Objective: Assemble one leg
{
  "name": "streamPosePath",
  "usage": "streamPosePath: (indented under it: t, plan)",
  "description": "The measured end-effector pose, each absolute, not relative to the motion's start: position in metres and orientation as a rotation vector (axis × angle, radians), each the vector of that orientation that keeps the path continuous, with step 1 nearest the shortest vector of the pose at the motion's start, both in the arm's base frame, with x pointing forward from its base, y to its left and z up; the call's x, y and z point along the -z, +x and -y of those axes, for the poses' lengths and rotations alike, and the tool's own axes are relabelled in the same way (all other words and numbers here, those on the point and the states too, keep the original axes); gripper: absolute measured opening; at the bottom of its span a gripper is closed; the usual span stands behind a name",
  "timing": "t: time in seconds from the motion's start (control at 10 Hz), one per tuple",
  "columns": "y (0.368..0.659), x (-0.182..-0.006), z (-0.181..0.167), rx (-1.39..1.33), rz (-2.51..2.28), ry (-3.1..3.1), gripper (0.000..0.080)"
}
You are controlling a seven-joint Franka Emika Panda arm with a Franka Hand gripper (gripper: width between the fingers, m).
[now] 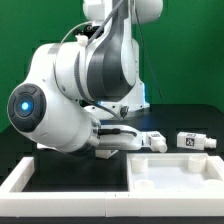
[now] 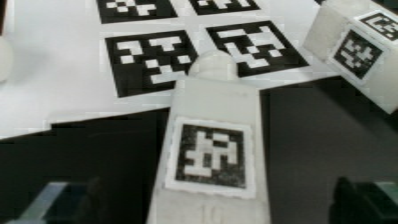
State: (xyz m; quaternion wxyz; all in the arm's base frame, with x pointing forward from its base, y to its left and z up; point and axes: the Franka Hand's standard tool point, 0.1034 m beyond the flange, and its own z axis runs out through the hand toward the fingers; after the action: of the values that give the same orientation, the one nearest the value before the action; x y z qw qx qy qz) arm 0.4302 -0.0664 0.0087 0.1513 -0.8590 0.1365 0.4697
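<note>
The leg (image 2: pixel 214 130) is a long white block with a black-and-white tag on its upper face. It lies directly under the hand (image 2: pixel 208 203), with its long axis running straight out from between the fingers (image 2: pixel 54 200). Its near end sits in the gap between them, and its far, narrower end reaches over the marker board (image 2: pixel 63 110) ahead of the hand.

The hand is spread wide. A dark fingertip shows on either side of the leg with a clear strip of black bench (image 2: pixel 302 150) between each and the block, so nothing is pinched or touched as far as the wrist view shows.

Ahead of the hand and off to one side stands a second tagged white part (image 2: pixel 356 45), apart from the leg.

Only the wrist view shows the finger gap. In the exterior view the arm's bulky joints fill the frame and the hand is low over the bench, reaching toward that view's right — the fingers there are too small to read. That view alone shows two white walled pieces (image 1: pixel 175 172) on the near part of the bench.
</note>
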Motion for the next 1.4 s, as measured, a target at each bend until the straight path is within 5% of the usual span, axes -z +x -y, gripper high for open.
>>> streamPosePath:
  t: [0.2, 0.4, 0.9, 1.4]
  plan:
    - [0.43, -0.009, 0.066, -1.349, -0.391, -2.466, 0.0349]
    - [0.433, -0.019, 0.059, -1.357, -0.37, -2.466, 0.0285]
    - [0.479, -0.11, 0.005, -1.243, -0.304, -2.534, 0.0285]
    - [0.514, -0.113, -0.004, -0.764, -0.339, -2.783, 0.0286]
